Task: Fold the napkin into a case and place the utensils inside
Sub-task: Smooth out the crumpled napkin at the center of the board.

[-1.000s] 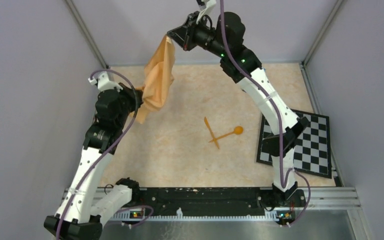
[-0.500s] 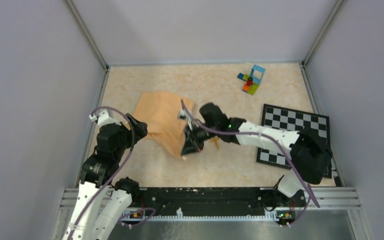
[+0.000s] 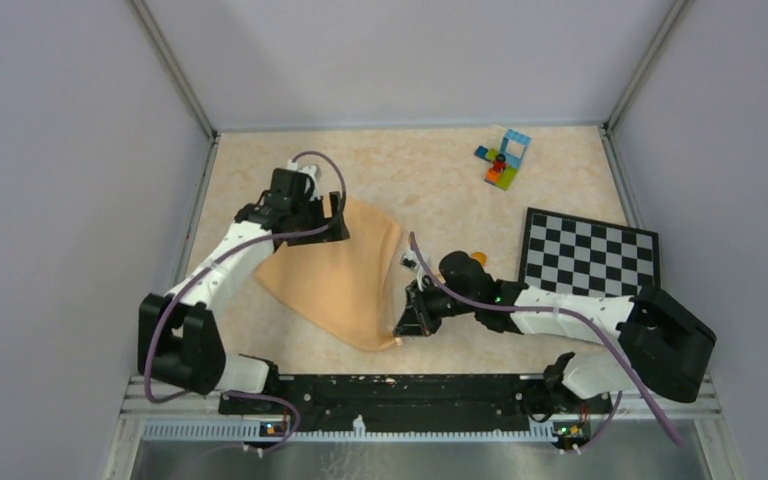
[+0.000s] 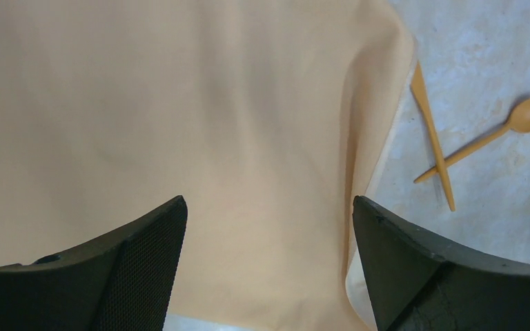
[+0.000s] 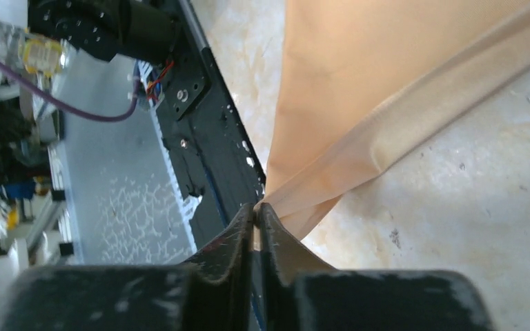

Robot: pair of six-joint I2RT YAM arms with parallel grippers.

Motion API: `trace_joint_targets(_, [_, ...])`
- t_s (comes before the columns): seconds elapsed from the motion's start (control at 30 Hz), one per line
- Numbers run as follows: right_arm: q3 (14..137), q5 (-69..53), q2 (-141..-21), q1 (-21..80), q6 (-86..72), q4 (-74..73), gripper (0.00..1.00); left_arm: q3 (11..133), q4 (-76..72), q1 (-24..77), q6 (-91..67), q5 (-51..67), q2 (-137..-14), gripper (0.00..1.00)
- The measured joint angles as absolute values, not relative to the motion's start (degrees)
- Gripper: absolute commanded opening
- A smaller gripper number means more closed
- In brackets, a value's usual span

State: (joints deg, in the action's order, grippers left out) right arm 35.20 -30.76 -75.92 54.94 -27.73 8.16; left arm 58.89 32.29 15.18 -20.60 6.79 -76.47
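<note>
The peach-tan napkin point(image 3: 338, 275) lies spread flat on the table, left of centre. My left gripper point(image 3: 302, 228) hovers over its far left part, jaws wide open with nothing between them, and the cloth point(image 4: 214, 124) fills its view under the gripper point(image 4: 268, 207). My right gripper point(image 3: 407, 322) is shut on the napkin's near corner point(image 5: 297, 200), low by the front rail. The utensils lie crossed just right of the cloth: an orange knife point(image 4: 431, 138) and spoon point(image 4: 497, 134). From above only the spoon's bowl point(image 3: 476, 258) shows past the right arm.
A black-and-white checkered board point(image 3: 588, 262) lies at the right. Multicoloured toy bricks point(image 3: 503, 160) sit at the far right corner. The black front rail point(image 3: 400, 390) runs along the near edge, close to the right gripper. Grey walls enclose the table on three sides.
The napkin, held up in the air by both grippers a second ago, now lies on the table. The left gripper opened and let go; the right pulled its corner toward the front rail.
</note>
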Motion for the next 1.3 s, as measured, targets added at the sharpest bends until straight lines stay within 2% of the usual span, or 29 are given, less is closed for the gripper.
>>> trace_joint_targets(0.2, [29.98, -22.72, -72.62, 54.61, -35.9, 9.82, 0.44, 67.94, 27.86, 22.15, -18.72, 8.93, -90.74, 0.89])
trace_joint_targets(0.3, [26.39, -17.74, -67.55, 52.07, -39.81, 9.5, 0.55, 74.37, 26.55, 26.83, -17.98, 7.01, -98.61, 0.86])
trace_joint_targets(0.4, [21.78, -14.52, -63.35, 48.36, -43.38, 9.85, 0.61, 80.62, 26.11, 31.11, -17.04, 3.09, -106.41, 0.83])
trace_joint_targets(0.53, [18.35, -12.91, -62.28, 47.07, -45.41, 9.26, 0.62, 87.81, 27.68, 35.05, -15.66, -2.44, -114.63, 0.81])
trace_joint_targets(0.63, [17.87, -12.88, -62.28, 47.07, -46.13, 9.17, 0.63, 90.8, 28.45, 36.77, -14.85, -5.58, -118.67, 0.74])
trace_joint_targets(0.83, [17.93, -11.99, -63.75, 49.06, -46.61, 10.15, 0.64, 94.06, 31.75, 37.6, -15.2, -11.03, -123.35, 0.45])
trace_joint_targets(0.93, [18.44, -11.07, -65.93, 52.34, -46.68, 10.48, 0.76, 96.05, 33.28, 37.65, -15.66, -14.2, -124.29, 0.3])
trace_joint_targets(0.97, [18.85, -10.63, -66.89, 53.54, -46.57, 10.66, 0.8, 96.05, 33.76, 37.56, -15.68, -15.2, -124.29, 0.27])
trace_joint_targets(1.1, [23.77, -8.4, -73.12, 59.59, -45.58, 10.46, 0.83, 95.92, 34.39, 36.56, -15.49, -16.19, -124.22, 0.24])
trace_joint_targets(1.2, [27.59, -4.32, -76.44, 65.63, -44.97, 9.78, 0.8, 95.72, 34.39, 35.64, -15.44, -16.1, -123.52, 0.19])
trace_joint_targets(1.3, [31.44, 0.34, -79.44, 69.87, -44.84, 7.35, 0.64, 94.7, 34.22, 34.7, -15.64, -15.64, -121.56, 0.08])
